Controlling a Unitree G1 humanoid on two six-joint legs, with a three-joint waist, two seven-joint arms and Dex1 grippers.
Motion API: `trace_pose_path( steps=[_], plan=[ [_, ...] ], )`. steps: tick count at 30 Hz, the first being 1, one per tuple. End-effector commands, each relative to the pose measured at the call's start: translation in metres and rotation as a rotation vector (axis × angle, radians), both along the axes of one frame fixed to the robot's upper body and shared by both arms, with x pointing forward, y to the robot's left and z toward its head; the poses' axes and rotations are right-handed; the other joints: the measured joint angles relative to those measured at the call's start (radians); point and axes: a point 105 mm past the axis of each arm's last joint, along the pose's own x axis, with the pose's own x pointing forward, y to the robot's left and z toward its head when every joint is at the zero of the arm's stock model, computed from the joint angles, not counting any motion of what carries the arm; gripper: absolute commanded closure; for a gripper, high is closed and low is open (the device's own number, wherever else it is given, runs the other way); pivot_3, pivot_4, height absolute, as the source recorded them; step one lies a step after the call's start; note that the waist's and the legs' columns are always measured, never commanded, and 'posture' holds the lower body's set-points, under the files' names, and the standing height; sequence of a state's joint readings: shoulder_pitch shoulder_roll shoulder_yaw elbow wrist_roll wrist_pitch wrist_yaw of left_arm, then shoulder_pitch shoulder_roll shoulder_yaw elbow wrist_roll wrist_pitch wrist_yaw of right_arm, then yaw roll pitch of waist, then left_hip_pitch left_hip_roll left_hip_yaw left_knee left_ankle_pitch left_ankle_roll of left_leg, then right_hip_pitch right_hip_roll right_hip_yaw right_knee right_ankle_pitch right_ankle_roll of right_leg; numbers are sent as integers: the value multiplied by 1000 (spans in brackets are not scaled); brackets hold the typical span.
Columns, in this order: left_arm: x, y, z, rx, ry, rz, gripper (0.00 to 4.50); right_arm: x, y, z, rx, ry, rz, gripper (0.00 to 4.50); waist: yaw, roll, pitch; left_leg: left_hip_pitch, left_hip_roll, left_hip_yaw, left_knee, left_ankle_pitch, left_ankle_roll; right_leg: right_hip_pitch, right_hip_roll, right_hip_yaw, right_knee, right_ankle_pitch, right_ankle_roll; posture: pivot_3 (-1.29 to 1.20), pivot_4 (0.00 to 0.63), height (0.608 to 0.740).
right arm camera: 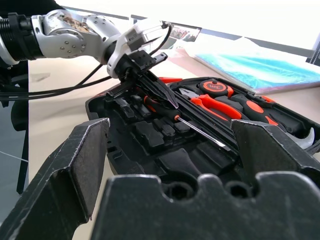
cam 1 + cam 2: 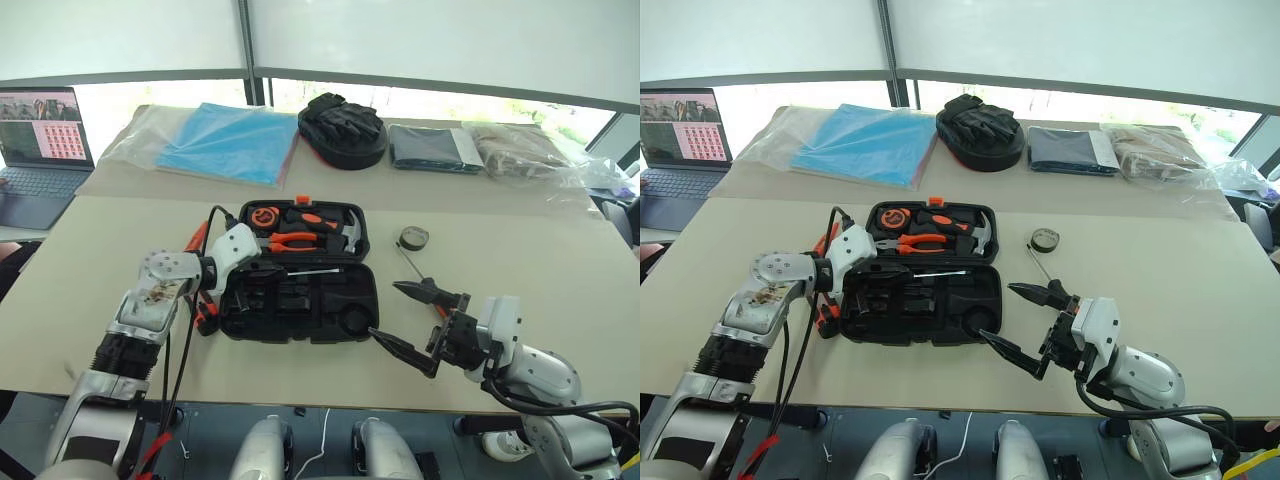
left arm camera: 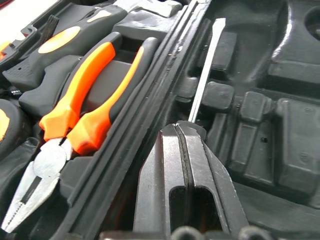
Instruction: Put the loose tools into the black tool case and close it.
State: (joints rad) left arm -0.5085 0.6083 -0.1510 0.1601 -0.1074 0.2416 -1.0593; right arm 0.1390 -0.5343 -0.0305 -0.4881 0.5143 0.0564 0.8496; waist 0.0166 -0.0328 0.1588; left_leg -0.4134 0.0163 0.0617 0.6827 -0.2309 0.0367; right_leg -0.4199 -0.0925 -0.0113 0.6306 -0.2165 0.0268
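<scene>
Screwdriver [image 1: 185, 122] lies under the closed, empty left gripper [image 1: 165, 97] in the black tool case [image 2: 300, 300] – right gripper [image 2: 405, 320] wide, empty – and could slip askew if left off its recess

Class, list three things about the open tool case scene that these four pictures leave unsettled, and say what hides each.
1. The screwdriver: its handle, in the left wrist view, hidden behind the shut left gripper; whether it is seated in a recess is unclear.
2. The round tape measure: its markings, too small in the head views.
3. The black tool case: its underside, hidden against the table.
</scene>
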Motion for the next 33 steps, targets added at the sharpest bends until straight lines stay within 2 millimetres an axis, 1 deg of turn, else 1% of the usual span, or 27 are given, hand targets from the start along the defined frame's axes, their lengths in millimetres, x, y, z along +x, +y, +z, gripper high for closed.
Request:
trace_pose_path(
  steps=[1,4,6,8,10,12,13,14,15,18,19,20,21,22,24,25,26,27,29,31,33],
  plan=[
    [-10,-9,-28,68,80,-25,4487,-2,0,6,22,-18,-1,0,0,1,-1,0,0,0,0,0,0,0,0,0,0,0,0,0,150,740],
    [-12,-11,-33,84,82,-37,4487,-2,-1,6,23,-17,-7,0,1,1,-2,1,0,0,0,0,0,1,0,0,0,0,0,0,150,740],
    [-10,-8,-31,71,75,-21,4487,-2,-3,5,23,-14,-17,0,2,2,-3,2,0,0,0,0,0,1,0,0,0,0,0,0,150,740],
    [-6,-3,-26,64,26,-22,4487,-3,-6,4,19,-10,-32,0,4,2,-3,2,0,0,0,0,1,2,0,0,0,0,0,0,150,740],
    [-7,-1,-19,25,8,-33,4487,-3,-9,5,23,-10,-55,0,3,2,-3,3,0,0,0,0,1,2,0,0,-1,0,0,0,150,740],
    [-10,3,3,-92,-61,-53,3965,-4,-18,10,48,-13,-99,0,1,2,-3,2,0,1,0,0,1,2,0,1,0,0,0,0,150,740],
    [-17,4,19,-166,-125,-101,3817,-5,-25,12,67,-2,-123,0,-1,2,-3,2,0,1,0,0,1,1,-1,1,0,0,0,0,150,740],
    [-27,7,31,-229,-156,-159,3474,-7,-31,13,77,8,-143,0,-3,2,-3,2,0,1,-1,0,1,0,-1,1,0,0,0,0,150,740],
    [-34,13,38,-265,-154,-183,3073,-9,-37,13,71,12,-162,0,-5,1,-3,0,1,1,-1,0,1,-1,-1,1,0,0,0,0,150,740],
    [-50,44,48,-298,-151,-203,2069,-19,-60,3,13,35,-245,0,-6,1,-3,-1,2,0,-1,-1,1,-3,0,1,0,0,-1,0,150,740],
    [-56,57,49,-288,-137,-195,1663,-25,-70,-2,-10,51,-281,0,-5,1,-3,-1,2,0,-1,-1,1,-2,0,1,0,0,-1,0,150,740],
    [-60,67,49,-274,-136,-180,1413,-31,-78,-8,-26,68,-311,0,-5,2,-3,0,2,0,-2,-1,1,-2,0,1,0,0,-2,0,150,740],
    [-65,76,47,-251,-130,-173,960,-35,-85,-12,-43,78,-343,0,-5,2,-3,0,2,1,-2,-1,1,-2,0,1,0,0,-2,0,150,740],
    [-71,82,44,-233,-114,-168,608,-39,-90,-16,-58,82,-371,0,-5,2,-3,1,2,1,-3,-1,1,-1,-1,1,-1,0,-2,0,150,740],
    [-84,92,38,-209,-88,-164,25,-45,-102,-24,-79,96,-450,0,-5,2,-3,2,2,1,-3,-1,0,0,-2,1,-2,-1,-1,0,150,740],
    [-91,96,35,-205,-70,-155,25,-47,-110,-30,-92,113,-507,0,-5,2,-3,3,2,2,-3,-1,0,-1,-3,1,-2,-2,-2,0,150,740],
    [-98,101,32,-204,-64,-135,25,-50,-119,-38,-107,139,-568,0,-5,2,-3,3,2,2,-3,-1,0,0,-3,1,-2,-6,-6,0,150,740],
    [-103,106,29,-209,-54,-113,25,-53,-126,-44,-127,158,-615,0,-5,2,-3,3,3,2,-3,-1,0,-1,-3,1,-2,-7,-4,0,150,740],
    [-112,118,20,-202,-38,-60,25,-58,-131,-53,-156,186,-650,0,-5,2,-3,3,3,2,-3,-1,0,-2,-5,1,-2,-9,-3,0,150,740],
    [-116,126,15,-212,-34,-11,25,-54,-132,-52,-165,178,-664,0,-4,3,-3,4,4,2,-4,-2,-1,-3,-6,1,-2,-9,-3,0,150,740],
    [-118,125,15,-228,-38,1,25,-43,-135,-47,-165,175,-677,0,-4,3,-3,7,5,2,-4,-6,-8,-3,-12,1,-2,-10,-3,0,150,740]
  ],
)
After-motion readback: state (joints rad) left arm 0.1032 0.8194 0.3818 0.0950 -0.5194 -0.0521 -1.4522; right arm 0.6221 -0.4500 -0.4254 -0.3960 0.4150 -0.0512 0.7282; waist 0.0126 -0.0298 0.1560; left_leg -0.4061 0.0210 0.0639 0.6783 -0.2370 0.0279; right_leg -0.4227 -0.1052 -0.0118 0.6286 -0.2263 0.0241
